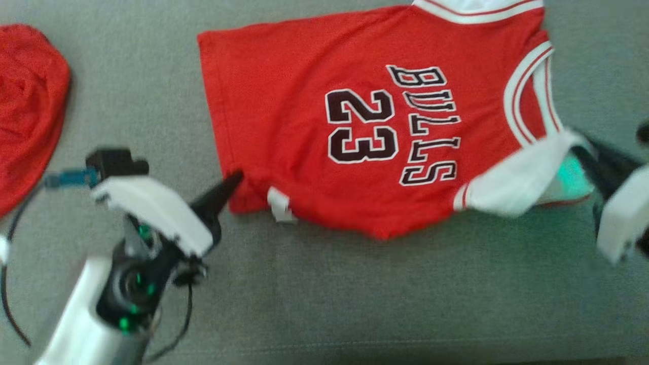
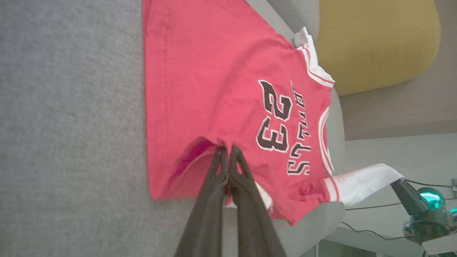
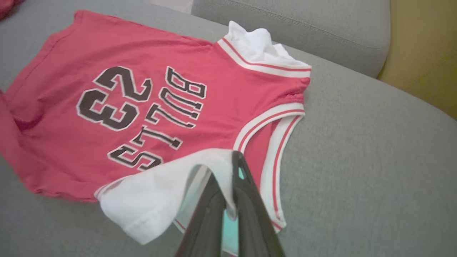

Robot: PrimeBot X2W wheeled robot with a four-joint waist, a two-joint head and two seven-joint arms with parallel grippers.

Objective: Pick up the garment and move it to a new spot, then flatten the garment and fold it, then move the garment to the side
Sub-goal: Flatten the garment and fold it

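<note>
Red shirt (image 1: 314, 126) lies spread out on the grey sofa (image 1: 355, 294), number side up. The left gripper (image 2: 226, 151) is squeezed together on the shirt's bottom hem, near a corner, and the cloth there is bunched up a little. The right gripper (image 3: 232, 160) is squeezed together on the white sleeve (image 3: 150, 200), which is pulled out and lifted off the sofa. Bare grey sofa lies in front of the shirt and to its right. More bare sofa lies between the shirt and another red cloth (image 1: 25, 111) at the far left. A yellow cushion (image 2: 375, 39) sits past the collar end.
</note>
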